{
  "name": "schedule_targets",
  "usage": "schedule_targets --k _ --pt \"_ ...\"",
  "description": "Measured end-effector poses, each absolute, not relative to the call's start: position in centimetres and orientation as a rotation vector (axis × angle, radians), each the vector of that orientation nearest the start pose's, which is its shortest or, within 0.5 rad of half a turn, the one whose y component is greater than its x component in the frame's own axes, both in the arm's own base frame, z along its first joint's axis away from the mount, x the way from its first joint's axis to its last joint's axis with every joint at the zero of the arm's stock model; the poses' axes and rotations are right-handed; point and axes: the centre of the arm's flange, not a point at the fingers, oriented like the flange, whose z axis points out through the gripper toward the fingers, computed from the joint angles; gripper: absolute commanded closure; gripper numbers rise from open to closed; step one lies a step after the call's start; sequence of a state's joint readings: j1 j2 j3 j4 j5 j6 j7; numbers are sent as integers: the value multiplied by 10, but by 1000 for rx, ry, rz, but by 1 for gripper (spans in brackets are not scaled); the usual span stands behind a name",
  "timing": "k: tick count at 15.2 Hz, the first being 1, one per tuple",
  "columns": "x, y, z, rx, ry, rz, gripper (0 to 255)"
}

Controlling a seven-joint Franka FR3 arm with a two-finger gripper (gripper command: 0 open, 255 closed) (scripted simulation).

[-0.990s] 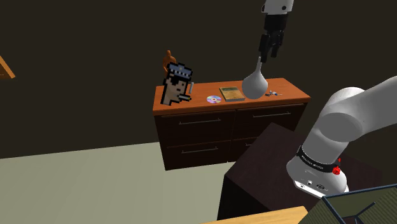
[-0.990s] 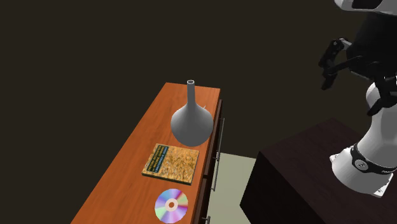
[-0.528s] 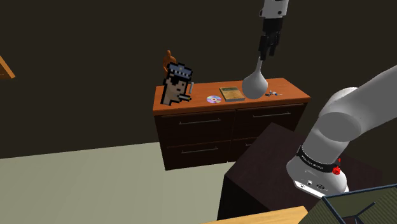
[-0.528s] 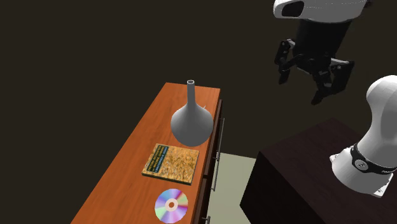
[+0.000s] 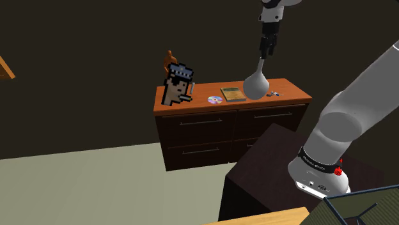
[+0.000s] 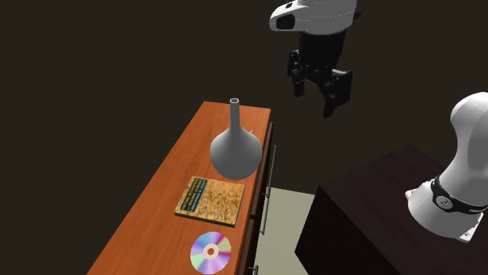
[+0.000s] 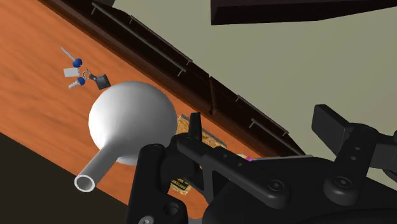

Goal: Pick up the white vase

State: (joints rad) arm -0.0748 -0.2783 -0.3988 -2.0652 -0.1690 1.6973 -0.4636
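Pincer (image 6: 314,100) hangs w/ fingers apart and pointing down, nothing btwn them, probably set to drop over a narrow neck rather than the wide bulb. In the second exterior view it sits high and to that view's right of the vase (image 6: 235,148), past the counter (image 6: 160,191) edge and over the gap toward the stand (image 6: 375,203), so it is not yet lined up. The vase, pale grey-white, stands upright on the counter w/ its neck up, which makes the neck the obvious grab pt. In the wrist view the vase lies off to one side of the fingers, not btwn them. Keys (image 7: 81,71) lie just beside the bulb. Book (image 6: 209,199) and CD (image 6: 211,253) lie further along the top, apart from it, so a descent from above looks unobstructed.
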Motion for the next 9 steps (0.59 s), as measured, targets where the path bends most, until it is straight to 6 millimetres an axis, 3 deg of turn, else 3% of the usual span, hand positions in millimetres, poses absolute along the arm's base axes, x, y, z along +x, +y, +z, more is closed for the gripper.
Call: schedule_targets --k 9 --pt "460 -344 505 -3137 -125 245 0"
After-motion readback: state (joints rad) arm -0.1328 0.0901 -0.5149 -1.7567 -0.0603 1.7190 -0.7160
